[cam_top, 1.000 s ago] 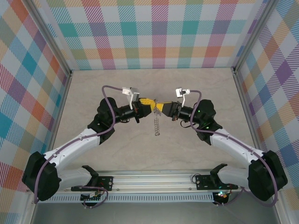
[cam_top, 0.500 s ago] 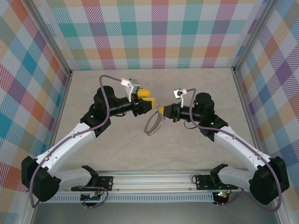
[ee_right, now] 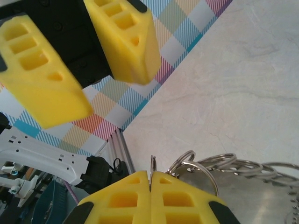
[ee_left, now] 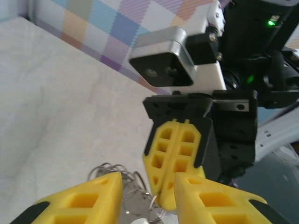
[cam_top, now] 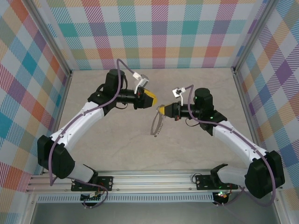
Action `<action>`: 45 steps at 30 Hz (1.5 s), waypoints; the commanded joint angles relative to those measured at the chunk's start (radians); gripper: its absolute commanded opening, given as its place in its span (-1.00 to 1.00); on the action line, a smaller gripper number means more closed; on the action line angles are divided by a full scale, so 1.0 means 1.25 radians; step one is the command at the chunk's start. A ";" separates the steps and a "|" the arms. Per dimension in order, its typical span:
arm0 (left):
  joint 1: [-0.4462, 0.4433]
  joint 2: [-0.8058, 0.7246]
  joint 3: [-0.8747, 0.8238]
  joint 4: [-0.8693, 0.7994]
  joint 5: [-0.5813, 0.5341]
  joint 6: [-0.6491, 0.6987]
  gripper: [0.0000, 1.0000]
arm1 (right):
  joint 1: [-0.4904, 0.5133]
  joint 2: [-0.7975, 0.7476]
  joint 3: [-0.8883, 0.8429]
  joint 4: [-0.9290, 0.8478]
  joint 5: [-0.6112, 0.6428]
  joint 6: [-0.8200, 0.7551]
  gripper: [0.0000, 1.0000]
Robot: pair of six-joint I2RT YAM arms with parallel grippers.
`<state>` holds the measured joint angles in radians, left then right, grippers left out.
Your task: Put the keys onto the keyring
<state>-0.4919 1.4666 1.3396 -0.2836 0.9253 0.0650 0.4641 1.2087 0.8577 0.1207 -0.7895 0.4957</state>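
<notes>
Two grippers | right gripper: yellow fingers pinched tight on the large thin silver-grey metal keyring, which hangs beneath it | left gripper: fingers parted, holding nothing, just beside right gripper, not touching.

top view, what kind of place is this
Likely a robot test cell: plaid walls box in a pale marbled tabletop, with the left arm and right arm bolted to an aluminium rail at its near edge.
</notes>
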 commanded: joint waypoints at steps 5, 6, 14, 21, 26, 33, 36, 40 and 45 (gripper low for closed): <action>0.005 0.025 0.022 -0.087 0.099 0.047 -0.32 | -0.008 0.021 0.037 0.064 -0.051 0.010 -1.00; 0.005 0.025 0.021 -0.088 0.098 0.049 -0.32 | -0.008 0.022 0.038 0.070 -0.054 0.013 -1.00; 0.005 0.032 0.014 -0.085 0.098 0.050 -0.34 | -0.010 0.030 0.040 0.105 -0.062 0.040 -1.00; 0.005 0.041 0.013 -0.076 0.101 0.046 -0.39 | -0.010 0.032 0.036 0.118 -0.059 0.047 -1.00; 0.005 0.047 0.009 -0.074 0.109 0.046 -0.46 | -0.012 0.035 0.033 0.125 -0.057 0.050 -1.00; 0.004 0.052 0.002 -0.068 0.136 0.043 -0.76 | -0.013 0.042 0.029 0.140 -0.052 0.059 -1.00; 0.000 0.052 -0.001 -0.068 0.146 0.044 -0.90 | -0.014 0.045 0.027 0.146 -0.051 0.065 -1.00; -0.009 0.052 -0.004 -0.074 0.154 0.045 -1.00 | -0.014 0.047 0.023 0.165 -0.049 0.079 -1.00; -0.015 0.036 -0.036 -0.004 0.116 -0.005 -1.00 | -0.017 0.039 0.011 0.175 -0.029 0.101 -0.76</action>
<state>-0.4881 1.5284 1.3289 -0.3374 1.0538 0.0978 0.4507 1.2621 0.8703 0.2504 -0.8505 0.5987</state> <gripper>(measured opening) 0.051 0.082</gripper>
